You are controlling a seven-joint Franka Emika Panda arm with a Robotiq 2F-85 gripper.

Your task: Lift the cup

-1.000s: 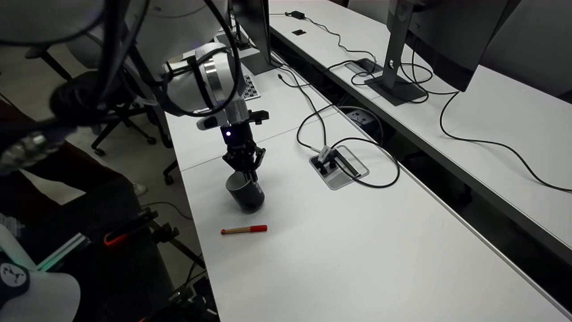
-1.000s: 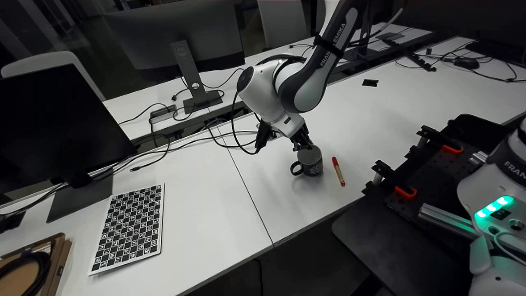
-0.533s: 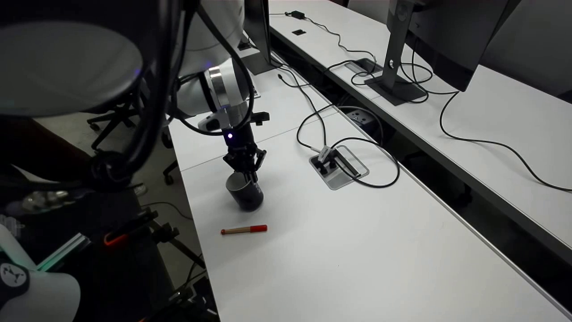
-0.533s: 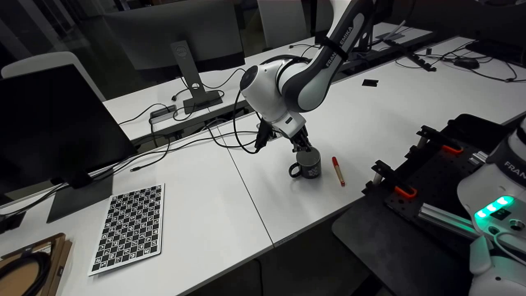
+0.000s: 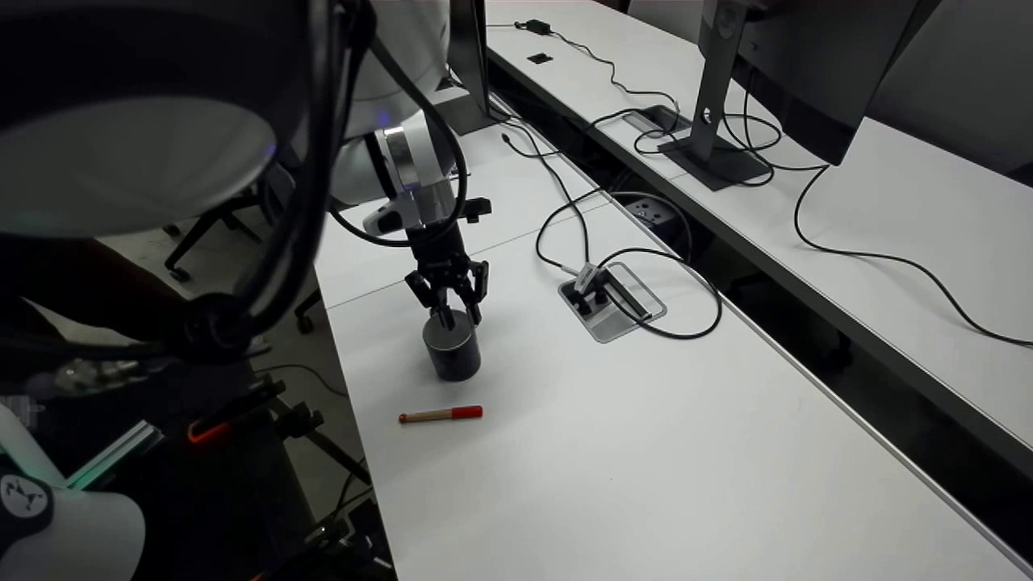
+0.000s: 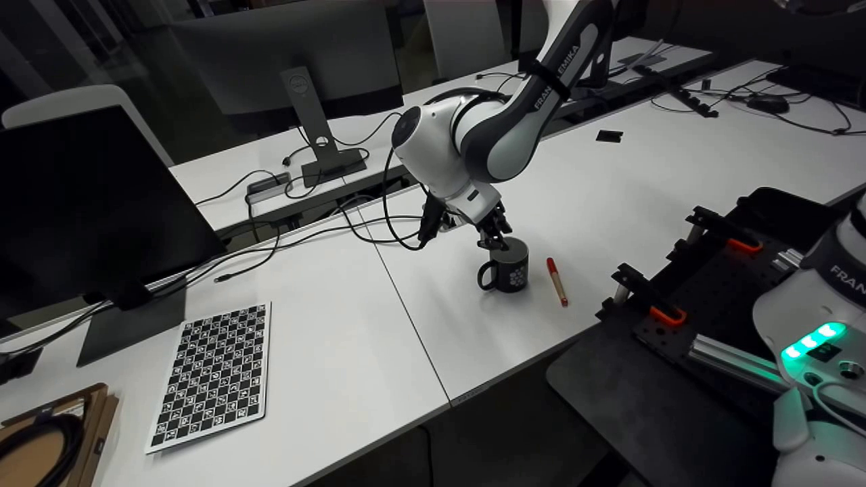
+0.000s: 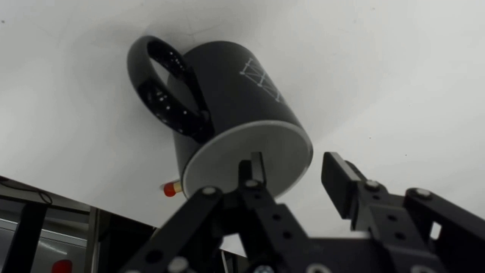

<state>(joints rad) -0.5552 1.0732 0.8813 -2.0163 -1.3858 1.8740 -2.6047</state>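
Observation:
The cup (image 5: 454,359) is a dark grey mug with a handle and faint light markings. It stands upright on the white table in both exterior views and also shows in an exterior view with its handle (image 6: 512,276). In the wrist view the cup (image 7: 231,87) has its pale mouth towards me. My gripper (image 7: 295,163) is open at the rim. One finger is over or inside the mouth, the other is outside the cup with a gap to the rim. In the exterior views the gripper (image 5: 461,317) (image 6: 495,242) is just above the cup, with nothing held.
A thin red pen (image 5: 442,414) lies near the cup. A grey cable box (image 5: 613,303) with black cables sits in the table. A checkered board (image 6: 213,375) lies on the table, and a monitor (image 6: 95,210) stands behind it. My arm's base (image 6: 812,325) stands beyond the table edge.
My gripper has gone from shut on the cup's rim to open. The cup, tilted before, now stands upright on the table. The pen has not moved.

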